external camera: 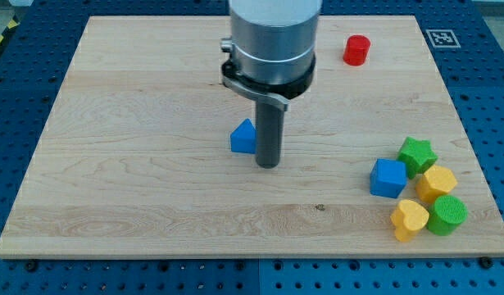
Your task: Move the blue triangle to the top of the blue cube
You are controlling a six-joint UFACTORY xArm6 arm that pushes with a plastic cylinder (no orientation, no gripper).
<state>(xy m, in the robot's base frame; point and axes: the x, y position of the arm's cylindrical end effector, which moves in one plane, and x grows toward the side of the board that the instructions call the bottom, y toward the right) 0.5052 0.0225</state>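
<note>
— Bright enough?
— Evenly lit, seemingly from overhead; only faint soft shadows beside the blocks on the wooden board [153, 205].
— Sharp?
— Mostly crisp, no glare, no visible edge distortion.

Blue triangle [244, 138] lies mid-board, well apart from the blue cube [388, 178] at the view's right

Markings: one coded tag; no readable text.

A square black-and-white fiducial tag [439, 38] is fixed at the far right corner of the counter [137, 188], at the view's top right. Its pattern consists of black and white cells and contains no letters or numerals. No words, brand names, numbers or signs can be read on the counter surface, on the coloured blocks, or on the arm housing above the counter.
</note>
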